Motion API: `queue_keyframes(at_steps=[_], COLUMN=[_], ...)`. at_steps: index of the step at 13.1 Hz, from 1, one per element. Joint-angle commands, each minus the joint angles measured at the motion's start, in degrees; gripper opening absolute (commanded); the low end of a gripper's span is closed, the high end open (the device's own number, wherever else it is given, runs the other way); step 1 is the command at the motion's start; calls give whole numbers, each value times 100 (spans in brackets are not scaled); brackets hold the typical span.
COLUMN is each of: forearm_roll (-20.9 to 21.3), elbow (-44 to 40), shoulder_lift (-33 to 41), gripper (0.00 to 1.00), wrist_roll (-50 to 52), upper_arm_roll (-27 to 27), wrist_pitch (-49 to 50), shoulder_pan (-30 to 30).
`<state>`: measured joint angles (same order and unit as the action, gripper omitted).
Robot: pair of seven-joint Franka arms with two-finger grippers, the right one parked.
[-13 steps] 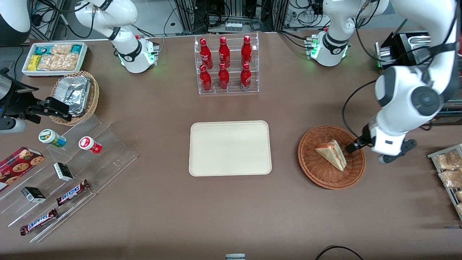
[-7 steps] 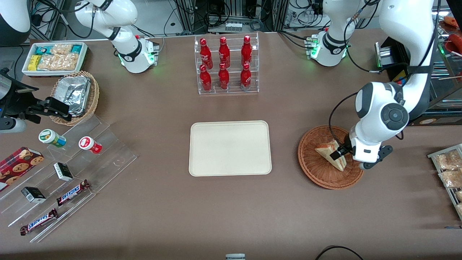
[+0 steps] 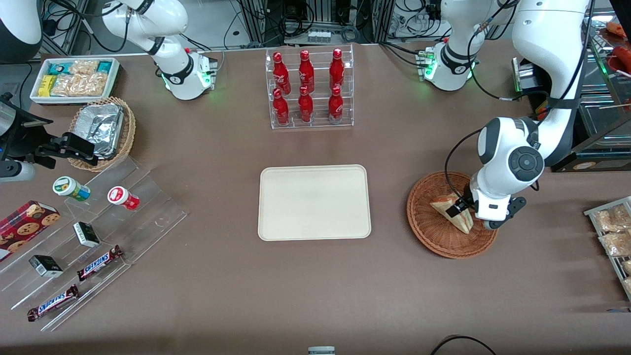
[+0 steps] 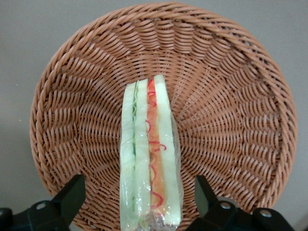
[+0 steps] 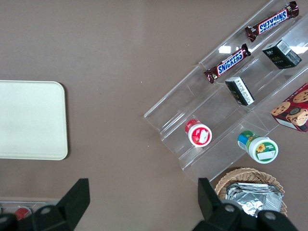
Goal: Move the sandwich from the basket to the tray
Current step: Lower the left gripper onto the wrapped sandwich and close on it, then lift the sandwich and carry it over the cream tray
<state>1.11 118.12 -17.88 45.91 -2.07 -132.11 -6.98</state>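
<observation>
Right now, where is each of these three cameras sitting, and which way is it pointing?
Front view: high above the table, looking down on tray, basket and both arms.
Left wrist view: on the working arm, facing down at the sandwich in the basket; the open end effector straddles it.
Right wrist view: on the parked arm, facing down at the tray and snack steps.
Front and left wrist views share sandwich and basket.

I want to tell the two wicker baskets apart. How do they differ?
The basket under the gripper is reddish-brown and holds the sandwich; the foil basket, toward the parked arm's end, is lighter tan and holds crumpled silver foil. The open gripper straddles the sandwich; nothing hovers over the foil basket. Both are round and woven.
</observation>
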Motion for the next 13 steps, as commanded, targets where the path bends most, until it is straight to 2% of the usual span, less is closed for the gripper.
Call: queue_keyframes(at_steps=[1,7,8,10,11,12,13], forearm_roll=[56,56,56,56,56,56,56], elbow=[184,237,237,220,211,202,159], shoulder_lift=[57,13,4,4,-5,-5,4], gripper=[100,99,90,34,12,3,1], wrist_roll=[163,164,172,313,313,313,313], upper_arm_roll=[49,49,49,49,49,49,49], wrist_pitch=[-148,-157,-157,-157,-157,-148,-113], shoulder_pan=[-136,-172,-172,-172,-215,-233,-233])
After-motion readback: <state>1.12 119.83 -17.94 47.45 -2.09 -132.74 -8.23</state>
